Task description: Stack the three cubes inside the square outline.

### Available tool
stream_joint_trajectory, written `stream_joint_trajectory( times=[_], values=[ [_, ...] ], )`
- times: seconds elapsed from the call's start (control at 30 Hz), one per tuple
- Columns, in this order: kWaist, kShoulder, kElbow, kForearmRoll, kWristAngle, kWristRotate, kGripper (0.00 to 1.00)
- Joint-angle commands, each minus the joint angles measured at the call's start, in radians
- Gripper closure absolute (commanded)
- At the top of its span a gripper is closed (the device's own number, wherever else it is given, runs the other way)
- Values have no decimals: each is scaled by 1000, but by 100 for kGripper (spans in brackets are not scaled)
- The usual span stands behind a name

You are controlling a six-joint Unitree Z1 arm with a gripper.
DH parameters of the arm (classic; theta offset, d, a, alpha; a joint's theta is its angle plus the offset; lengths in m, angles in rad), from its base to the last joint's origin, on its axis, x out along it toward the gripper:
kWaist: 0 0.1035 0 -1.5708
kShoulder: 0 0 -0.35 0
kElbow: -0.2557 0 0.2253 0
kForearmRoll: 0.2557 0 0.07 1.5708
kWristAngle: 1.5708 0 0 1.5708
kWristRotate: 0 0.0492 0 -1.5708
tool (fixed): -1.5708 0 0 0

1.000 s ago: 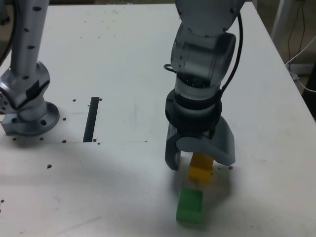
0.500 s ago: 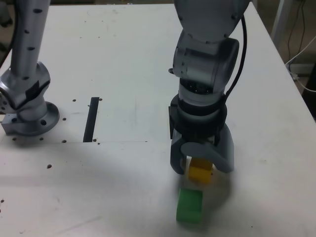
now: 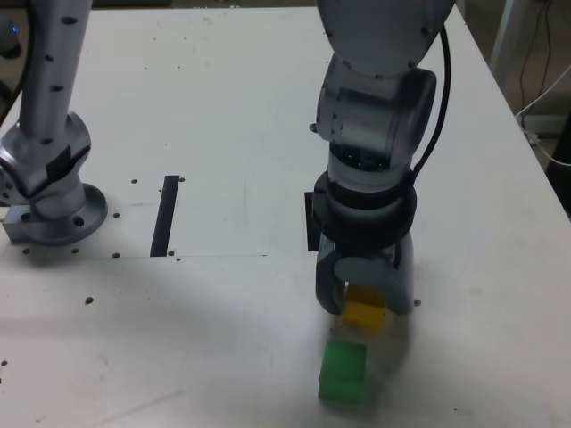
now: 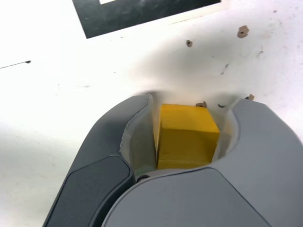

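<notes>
Exterior view: the gripper [image 3: 364,299] stands narrow around the yellow cube [image 3: 364,314] — whether it grips, I cannot tell. Green cube [image 3: 343,373]: between 6 and 7 o'clock from yellow; partly hidden square outline [image 3: 310,234]: 11 o'clock.

Bright, whitish glare washes the table [image 3: 214,339], with soft shadows under the end effector [image 3: 365,299].

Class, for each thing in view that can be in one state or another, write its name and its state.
Grey two-jawed claw: low, jaws around the yellow cube; firm grip unclear.
Yellow matte cube: between the jaws, outside the outline.
Green matte cube: on the white table, ungrasped, unstacked.
Thick black square outline: flat, partly hidden by the arm in the exterior view.
</notes>
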Motion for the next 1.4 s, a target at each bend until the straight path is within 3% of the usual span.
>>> stream_joint_trajectory(
  times=[0.0, 0.23, 0.47, 0.73, 0.93, 1.2, 1.37],
  values=[
    [-2, 1, 0, -4, -2, 1, 73],
    [-2, -4, 6, -6, 0, 2, 83],
    [-2, -48, -1, 19, 3, 1, 85],
    [21, -140, -49, 130, 28, 8, 85],
    [92, -178, -84, 236, 47, 64, 83],
    [235, -191, -82, 266, 13, 195, 79],
    [304, -192, -80, 280, 13, 244, 80]
  ],
)
